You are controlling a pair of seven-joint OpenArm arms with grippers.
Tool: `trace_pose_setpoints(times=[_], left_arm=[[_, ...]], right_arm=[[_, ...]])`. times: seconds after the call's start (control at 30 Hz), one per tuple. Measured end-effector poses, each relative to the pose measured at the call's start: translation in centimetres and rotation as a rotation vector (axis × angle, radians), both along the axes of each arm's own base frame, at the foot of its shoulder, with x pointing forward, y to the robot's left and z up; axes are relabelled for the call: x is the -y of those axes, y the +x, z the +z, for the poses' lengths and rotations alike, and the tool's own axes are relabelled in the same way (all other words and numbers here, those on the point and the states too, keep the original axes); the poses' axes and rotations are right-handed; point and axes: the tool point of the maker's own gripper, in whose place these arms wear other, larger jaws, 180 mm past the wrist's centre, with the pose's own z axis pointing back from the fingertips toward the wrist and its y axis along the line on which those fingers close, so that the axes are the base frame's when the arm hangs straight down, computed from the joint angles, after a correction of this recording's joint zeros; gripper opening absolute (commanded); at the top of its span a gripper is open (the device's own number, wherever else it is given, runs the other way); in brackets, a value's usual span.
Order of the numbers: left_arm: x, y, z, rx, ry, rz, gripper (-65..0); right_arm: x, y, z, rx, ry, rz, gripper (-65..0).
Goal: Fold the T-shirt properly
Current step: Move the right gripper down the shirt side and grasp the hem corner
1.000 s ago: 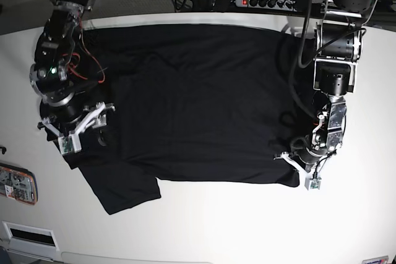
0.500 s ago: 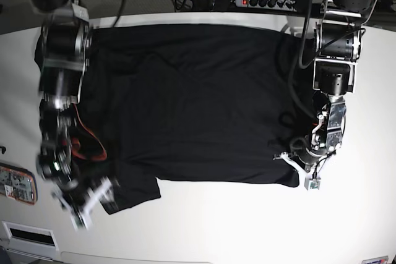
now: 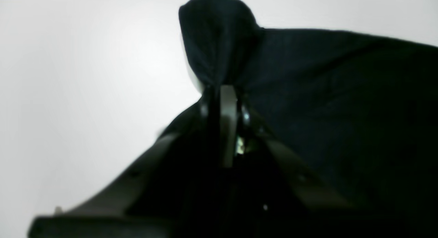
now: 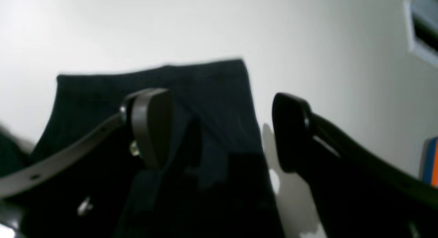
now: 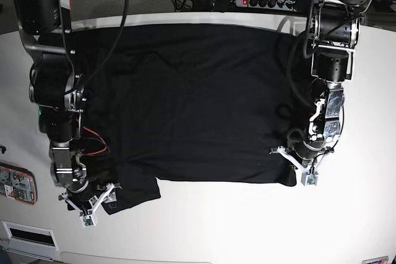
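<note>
Having swung down to the sleeve, right gripper hovering spread over the black T-shirt lying flat on the table, left gripper pinching its hem corner, readying the fold.

Bare table front of T-shirt; orange-edged card left.

Black motor housings, red wiring, pale end effector fingers.
</note>
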Motion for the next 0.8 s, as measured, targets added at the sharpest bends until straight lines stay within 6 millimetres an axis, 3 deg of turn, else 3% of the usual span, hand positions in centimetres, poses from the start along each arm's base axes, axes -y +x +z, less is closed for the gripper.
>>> trace_pose_setpoints(times=[0.17,0.4,0.6,0.8], left_arm=[[0.0,-0.7,-0.7,-0.015,0.0,0.0,-65.0],[0.0,-0.8,-0.8,-0.015,0.001,0.0,-65.0],[0.0,-1.2,-1.2,-0.019,-0.001,0.001,-65.0],[0.0,-1.2,-1.2,-0.02,-0.001,0.0,-65.0]], right_arm=[[1.1,-2.4,-3.4,-0.072,-0.006,-0.022,-21.9],[0.8,-2.9,-4.1,-0.066,0.028,-0.038,-21.9],[1.6,-4.8,-6.1,-0.098,0.061,-0.088,-21.8],[1.3,-4.9,-6.4,-0.111,0.068,-0.084,-22.0]])
